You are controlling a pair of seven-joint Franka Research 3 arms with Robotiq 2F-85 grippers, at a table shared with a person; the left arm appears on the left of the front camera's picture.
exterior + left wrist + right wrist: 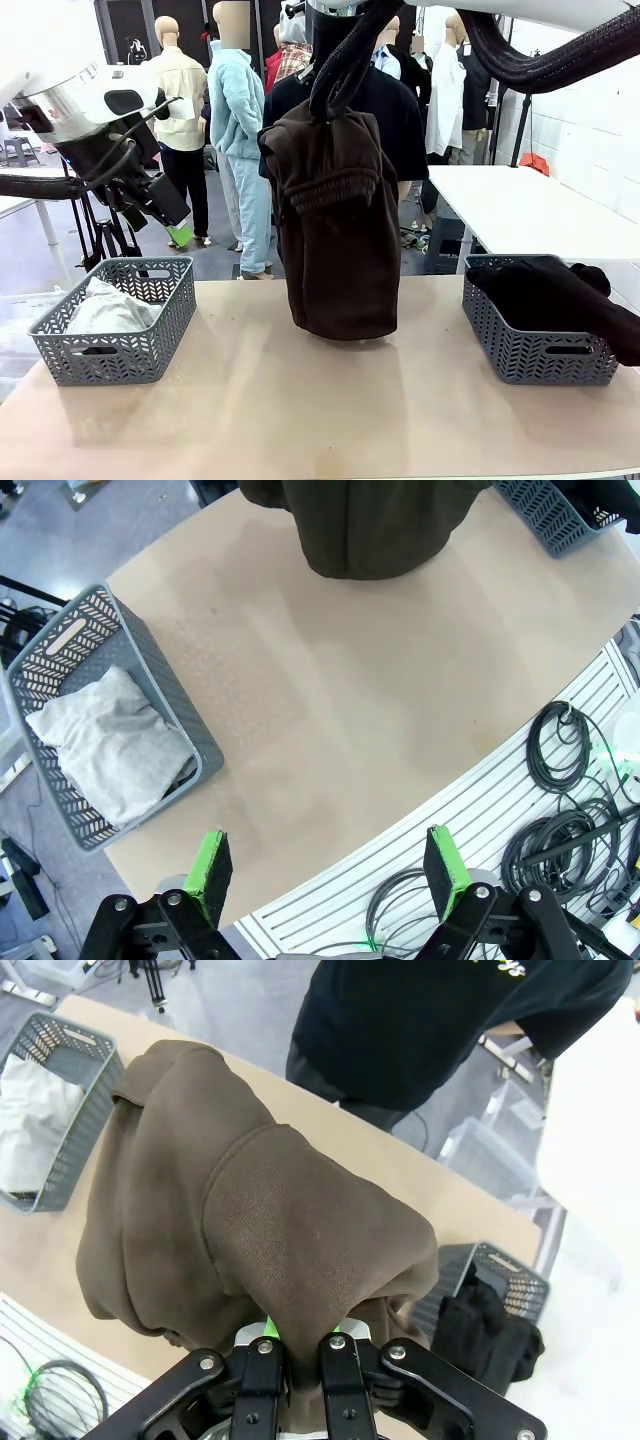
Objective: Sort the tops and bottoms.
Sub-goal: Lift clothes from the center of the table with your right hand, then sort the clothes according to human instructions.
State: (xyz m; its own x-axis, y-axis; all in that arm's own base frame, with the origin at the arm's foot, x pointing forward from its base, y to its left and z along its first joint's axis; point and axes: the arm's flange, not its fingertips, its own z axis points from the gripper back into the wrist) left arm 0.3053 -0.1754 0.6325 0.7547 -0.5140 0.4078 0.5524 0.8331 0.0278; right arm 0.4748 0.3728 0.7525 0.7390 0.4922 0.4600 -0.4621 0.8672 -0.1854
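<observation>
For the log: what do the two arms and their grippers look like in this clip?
Both arms are white with glossy shells and black corrugated cable hoses alongside. The left arm has a silver ring at the wrist with thin black cables looping past it. The left gripper is black, with jointed linkages, silver bolts and bright green pads. The right gripper is the same black build, a sliver of green showing.

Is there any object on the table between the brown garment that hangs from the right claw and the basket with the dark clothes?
Nothing visible. The brown garment hangs from the right claw over mid-table, and only bare table lies between it and the basket with the dark clothes.
</observation>
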